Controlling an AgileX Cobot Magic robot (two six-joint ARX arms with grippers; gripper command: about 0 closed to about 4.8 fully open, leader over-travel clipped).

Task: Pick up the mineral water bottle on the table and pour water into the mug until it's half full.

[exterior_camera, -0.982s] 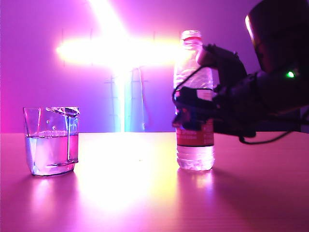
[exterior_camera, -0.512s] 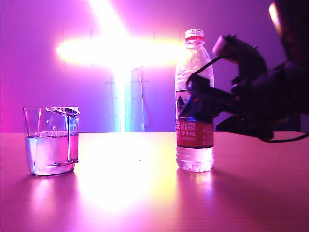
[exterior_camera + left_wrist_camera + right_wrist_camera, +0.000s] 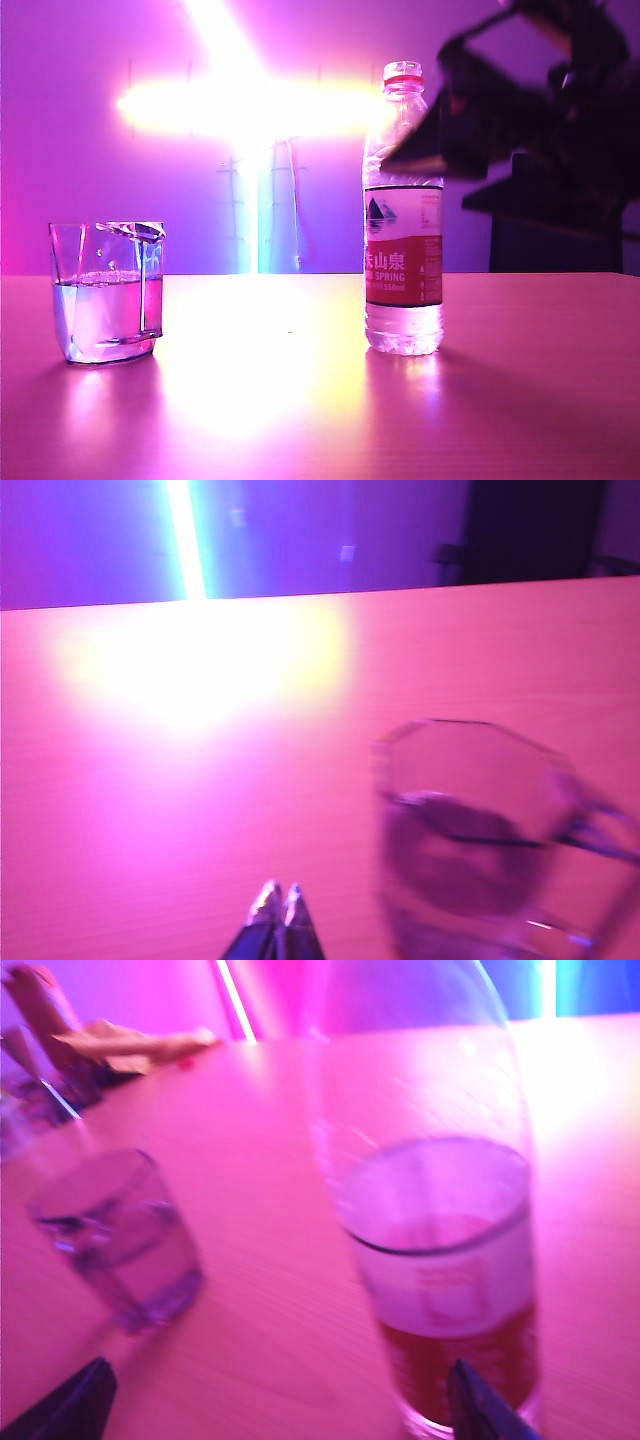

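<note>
R gripper (image 3: 275, 1400) rose off bottle (image 3: 404, 215), wide open; L gripper (image 3: 278, 908) closed; mug (image 3: 490, 840) blurred.

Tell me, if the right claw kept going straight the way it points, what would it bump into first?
Probably the mineral water bottle: it stands upright just ahead of the open right gripper, between its fingertips' line. The mug sits off to one side.

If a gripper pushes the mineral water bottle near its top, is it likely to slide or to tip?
The mineral water bottle would probably tip: it is tall and narrow, standing upright on the smooth table. It looks uncapped, so it might spill. Little water shows low in it, so it is likely light and its thin wall may dent.
</note>
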